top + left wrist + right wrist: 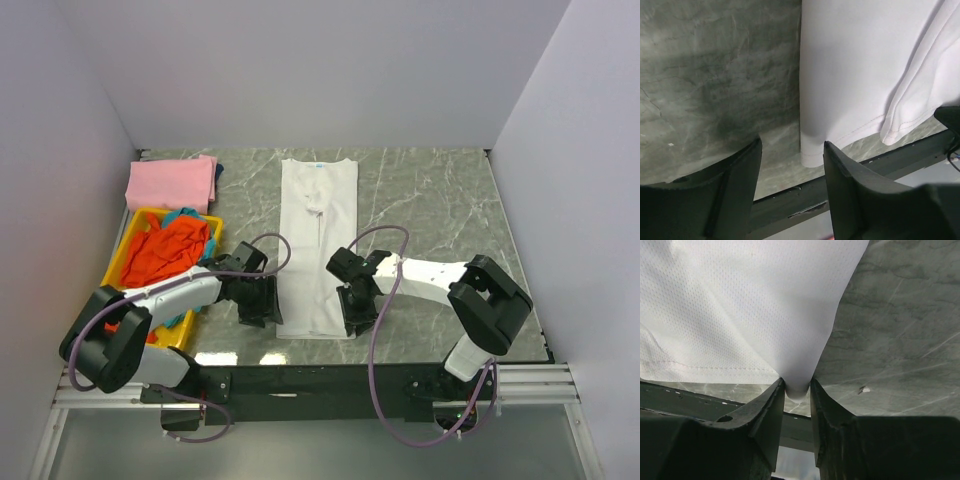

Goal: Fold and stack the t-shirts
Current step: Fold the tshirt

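Only in the top view is the white t-shirt [318, 240] seen whole, laid on the desk [430, 200] to the right of the yellow tray [118, 255] as a long narrow strip, with the collar far and the hem near. A folded pink t-shirt [170, 183] is set just behind that tray. The grips are shown only by the wrist views: the right gripper [797, 385] fingers are pinched on the hem corner farther from the tray, while the left gripper [792, 145] fingers are held spread around the nearer corner.

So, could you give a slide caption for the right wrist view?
Right gripper pinching a hem corner of the white t-shirt over the grey marble table.
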Available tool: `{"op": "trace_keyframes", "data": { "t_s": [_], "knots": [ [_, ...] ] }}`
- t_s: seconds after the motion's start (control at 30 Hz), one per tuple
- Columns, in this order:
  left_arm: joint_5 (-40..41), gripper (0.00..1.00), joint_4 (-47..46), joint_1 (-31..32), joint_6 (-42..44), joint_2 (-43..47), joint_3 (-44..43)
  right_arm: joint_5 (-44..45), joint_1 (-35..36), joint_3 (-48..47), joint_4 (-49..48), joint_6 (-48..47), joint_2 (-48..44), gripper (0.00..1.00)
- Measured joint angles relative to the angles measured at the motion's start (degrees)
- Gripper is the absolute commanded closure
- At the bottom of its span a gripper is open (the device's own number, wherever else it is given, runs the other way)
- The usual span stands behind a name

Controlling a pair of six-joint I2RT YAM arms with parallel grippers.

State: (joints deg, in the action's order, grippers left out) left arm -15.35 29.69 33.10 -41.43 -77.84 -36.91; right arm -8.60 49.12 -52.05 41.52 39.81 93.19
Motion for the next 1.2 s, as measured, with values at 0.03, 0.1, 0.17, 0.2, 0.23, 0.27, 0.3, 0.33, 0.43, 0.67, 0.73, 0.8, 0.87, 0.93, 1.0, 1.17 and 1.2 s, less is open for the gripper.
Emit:
{"op": "trace_keyframes", "data": {
  "t_s": [0.03, 0.1, 0.17, 0.2, 0.23, 0.27, 0.3, 0.33, 0.43, 0.67, 0.73, 0.8, 0.87, 0.93, 1.0, 1.17, 1.2],
  "knots": [
    [-0.33, 0.43, 0.0, 0.02, -0.13, -0.02, 0.15, 0.0, 0.0, 0.02, 0.0, 0.04, 0.0, 0.66],
    [-0.44, 0.44, -0.17, 0.28, -0.35, -0.04, 0.17, 0.0, 0.02, 0.02, 0.0, 0.17, 0.0, 0.65],
    [-0.81, 0.45, -0.59, 0.5, -0.46, -0.28, 0.28, 0.02, 0.02, 0.02, 0.0, 0.24, 0.0, 0.63],
    [-1.25, 0.46, -0.87, 0.52, -0.5, -0.44, 0.37, 0.02, 0.02, 0.04, 0.0, 0.28, 0.0, 0.62],
    [-1.7, 0.47, -1.25, 0.55, -0.81, -0.63, 0.46, 0.02, 0.02, 0.04, 0.0, 0.37, 0.0, 0.62],
    [-2.29, 0.47, -1.62, 0.59, -1.03, -0.81, 0.57, 0.02, 0.02, 0.04, 0.02, 0.42, 0.0, 0.61],
    [-2.84, 0.47, -2.03, 0.61, -1.18, -0.9, 0.72, 0.04, 0.02, 0.04, 0.02, 0.44, 0.0, 0.61],
    [-3.21, 0.48, -2.32, 0.63, -1.29, -0.92, 0.9, 0.09, 0.02, 0.04, 0.04, 0.44, 0.0, 0.6],
    [-4.31, 0.58, -3.1, 0.81, -1.57, -1.03, 1.51, 0.31, 0.02, 0.04, 0.07, 0.63, 0.0, 0.6],
    [-6.12, 0.66, -3.76, 1.22, -2.08, -2.38, 1.95, 0.94, 0.02, 0.02, 0.11, 1.05, -0.04, 0.59],
    [-6.54, 0.67, -3.78, 1.22, -2.32, -2.75, 1.95, 1.38, 0.02, 0.02, 0.24, 1.09, -0.15, 0.59],
    [-6.97, 0.67, -3.87, 1.25, -2.38, -3.04, 1.95, 1.79, 0.02, -0.04, 0.5, 1.09, -0.44, 0.59],
    [-7.32, 0.67, -3.96, 1.27, -2.4, -3.26, 1.95, 2.01, 0.02, -0.35, 0.94, 1.07, -0.9, 0.59],
    [-7.56, 0.67, -4.0, 1.29, -2.4, -3.39, 1.92, 2.03, 0.02, -0.59, 1.05, 1.05, -1.14, 0.59],
    [-7.61, 0.67, -4.0, 1.33, -2.4, -3.41, 1.92, 1.99, 0.02, -1.22, 1.2, 1.03, -1.2, 0.59],
    [-7.65, 0.68, -4.02, 1.44, -2.4, -3.43, 1.92, 1.97, 0.39, -2.67, 1.16, 0.72, -1.18, 0.59],
    [-7.65, 0.68, -4.02, 1.44, -2.4, -3.43, 1.92, 1.99, 0.48, -2.78, 1.11, 0.63, -1.16, 0.59]
  ]
}}
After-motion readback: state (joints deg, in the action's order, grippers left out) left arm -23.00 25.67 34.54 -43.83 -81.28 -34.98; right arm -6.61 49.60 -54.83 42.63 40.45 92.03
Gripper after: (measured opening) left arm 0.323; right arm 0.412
